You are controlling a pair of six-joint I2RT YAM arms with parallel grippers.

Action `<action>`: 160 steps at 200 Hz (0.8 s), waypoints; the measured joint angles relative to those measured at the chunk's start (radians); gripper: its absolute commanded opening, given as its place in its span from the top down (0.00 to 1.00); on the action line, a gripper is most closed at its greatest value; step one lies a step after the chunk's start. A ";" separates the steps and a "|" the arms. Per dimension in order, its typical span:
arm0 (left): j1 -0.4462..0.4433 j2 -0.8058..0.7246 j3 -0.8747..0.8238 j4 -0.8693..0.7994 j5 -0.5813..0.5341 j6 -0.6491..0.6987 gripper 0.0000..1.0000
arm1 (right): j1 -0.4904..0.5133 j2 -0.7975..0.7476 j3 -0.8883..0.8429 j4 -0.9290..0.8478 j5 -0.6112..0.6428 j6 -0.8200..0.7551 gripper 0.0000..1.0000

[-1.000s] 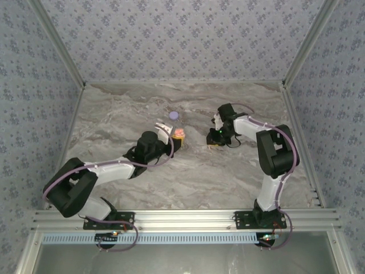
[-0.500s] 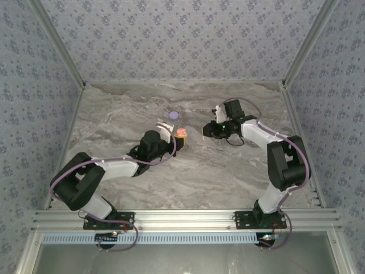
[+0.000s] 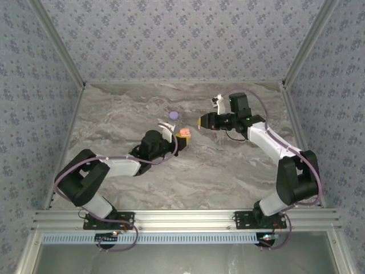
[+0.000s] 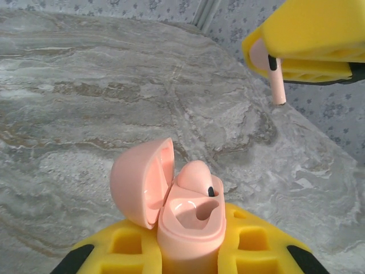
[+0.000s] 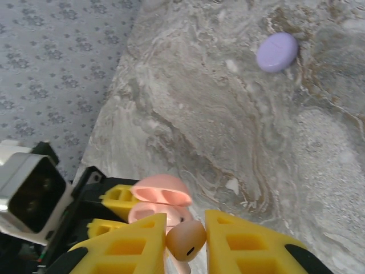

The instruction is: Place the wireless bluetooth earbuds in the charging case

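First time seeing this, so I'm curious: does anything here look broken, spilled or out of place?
Nothing stands out. The left gripper holds the pink case open, one earbud seated, one slot empty. The right gripper holds the other earbud. A purple case lies shut on the table.

Lab test booth: wallpapered panels (image 3: 182,40), marble-print tabletop (image 3: 199,174), aluminium frame rail (image 3: 188,219).

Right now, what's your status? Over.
Left gripper shut on open pink case, one earbud seated. Right gripper shut on second earbud, short of the case. Purple case off aside, not blocking.
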 measured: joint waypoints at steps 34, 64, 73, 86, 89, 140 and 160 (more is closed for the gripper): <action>0.000 0.006 0.005 0.058 0.045 -0.022 0.94 | 0.028 -0.026 0.014 0.009 -0.009 0.000 0.78; 0.000 0.006 0.010 0.104 0.086 -0.040 0.94 | 0.047 -0.053 0.021 0.019 -0.016 0.000 0.78; 0.000 0.006 0.012 0.116 0.097 -0.045 0.94 | 0.052 -0.060 0.022 0.025 -0.017 0.000 0.78; 0.000 0.006 0.018 0.126 0.112 -0.053 0.94 | 0.058 -0.068 0.024 0.030 -0.017 -0.001 0.78; 0.000 0.006 0.019 0.129 0.115 -0.055 0.94 | 0.059 -0.069 0.024 0.032 -0.016 -0.001 0.78; 0.000 0.006 0.040 0.153 0.145 -0.083 0.94 | 0.079 -0.083 0.027 0.043 -0.017 -0.008 0.78; 0.000 0.006 0.042 0.171 0.151 -0.097 0.93 | 0.086 -0.087 0.027 0.047 -0.017 -0.012 0.78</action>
